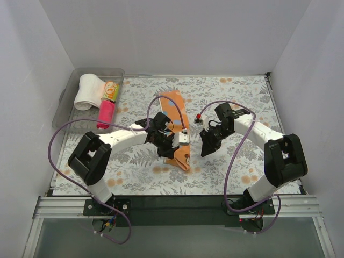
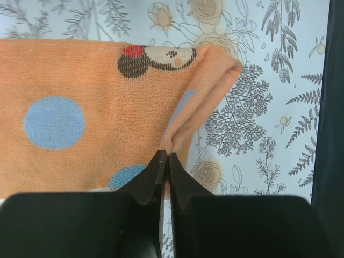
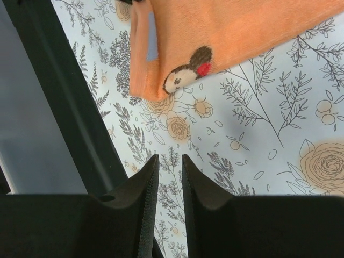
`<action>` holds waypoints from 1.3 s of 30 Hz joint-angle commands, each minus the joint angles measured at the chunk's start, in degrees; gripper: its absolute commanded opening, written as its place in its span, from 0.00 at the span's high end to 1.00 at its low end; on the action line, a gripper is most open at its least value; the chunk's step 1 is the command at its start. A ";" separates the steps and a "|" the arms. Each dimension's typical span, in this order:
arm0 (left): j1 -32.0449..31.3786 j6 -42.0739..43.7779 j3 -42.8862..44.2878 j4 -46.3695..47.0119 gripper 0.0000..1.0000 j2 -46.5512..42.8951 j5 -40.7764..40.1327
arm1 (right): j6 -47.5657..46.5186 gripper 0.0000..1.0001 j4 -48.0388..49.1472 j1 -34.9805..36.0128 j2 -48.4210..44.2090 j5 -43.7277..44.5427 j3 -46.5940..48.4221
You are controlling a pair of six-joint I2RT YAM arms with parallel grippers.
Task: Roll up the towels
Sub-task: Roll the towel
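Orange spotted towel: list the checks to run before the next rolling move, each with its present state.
1. Left gripper shut on the orange terry towel with blue spots, pinching an edge fold: ok.
2. Right gripper gripping the towel: not ok; jaws narrowly apart, empty, over the grey floral table covering.
3. Towel rolled: not ok; it lies as a long strip.
4. Towel clear of the clear plastic bin: ok.
5. How deep the left pinch sits in the cloth: cannot tell.
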 commanded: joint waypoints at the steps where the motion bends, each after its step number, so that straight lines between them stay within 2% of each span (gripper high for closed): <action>1: 2.89 -0.43 4.32 -0.54 1.00 -1.10 5.20 | -0.95 0.74 -1.36 -0.31 -1.16 -2.12 1.87; 5: 3.15 3.61 5.12 -4.05 1.00 -2.95 7.40 | -0.95 0.74 -1.09 -0.31 0.16 -2.38 3.71; 10: 3.07 6.16 1.62 -7.22 1.00 -5.31 8.45 | -1.12 0.74 -0.92 -0.31 5.08 -3.79 8.97; 19: -2.73 3.62 -4.63 -8.89 1.00 -10.42 12.05 | 0.63 0.74 -0.48 0.04 11.41 -7.92 14.96; 26: -3.00 -2.00 -4.46 -6.87 1.00 -10.68 13.03 | 1.07 0.74 0.84 5.48 12.81 -10.12 12.77; 34: -2.12 -2.45 -3.14 -6.61 1.00 -10.16 12.41 | 0.55 0.76 3.30 11.55 16.59 -11.61 4.69; 39: -1.77 -2.80 -2.70 -6.16 1.00 -9.81 11.97 | 1.86 0.76 5.32 12.61 20.37 -8.72 4.41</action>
